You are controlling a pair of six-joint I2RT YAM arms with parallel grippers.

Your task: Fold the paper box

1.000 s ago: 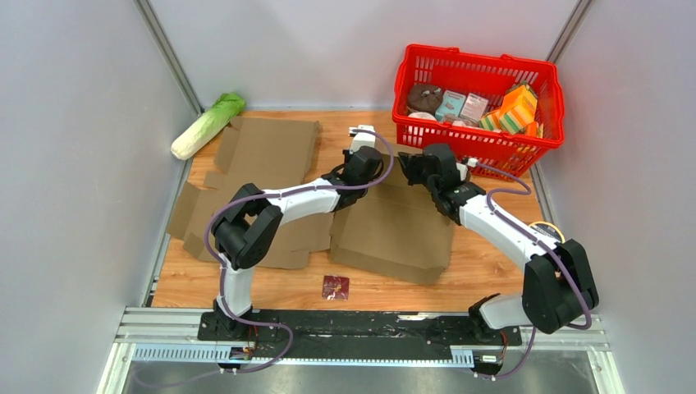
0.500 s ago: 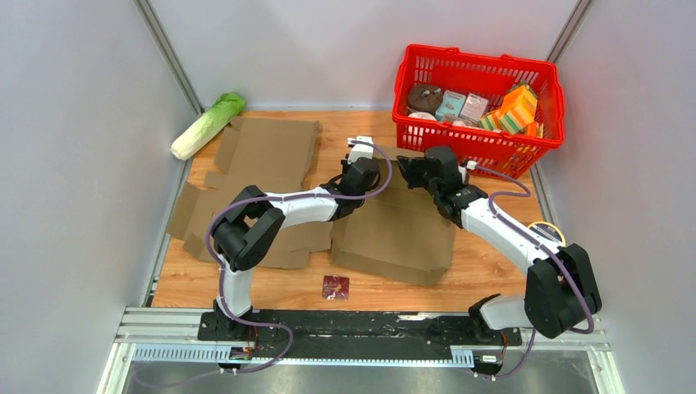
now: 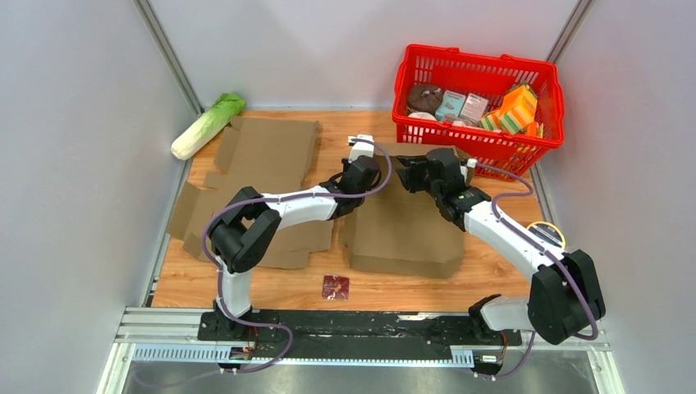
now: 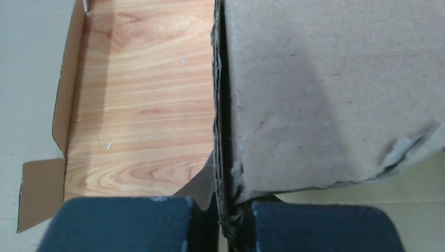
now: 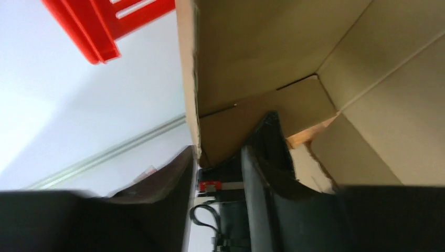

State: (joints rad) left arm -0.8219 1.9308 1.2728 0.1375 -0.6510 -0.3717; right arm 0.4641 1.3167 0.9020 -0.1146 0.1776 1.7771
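The basket [image 3: 484, 56] stands behind the box [image 3: 402, 234], flat cardboard [image 3: 267, 152] left.

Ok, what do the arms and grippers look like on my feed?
Both the left arm and the right arm have white links with chunky black joints, and a purple cable loops along each. The left gripper has blocky dark blue-grey pads; the right gripper has black fingers.

walls [image 3: 74, 123]: plain grey, three sides | table [image 3: 386, 291]: light wood | near edge: metal rail [image 3: 361, 345] | light: even
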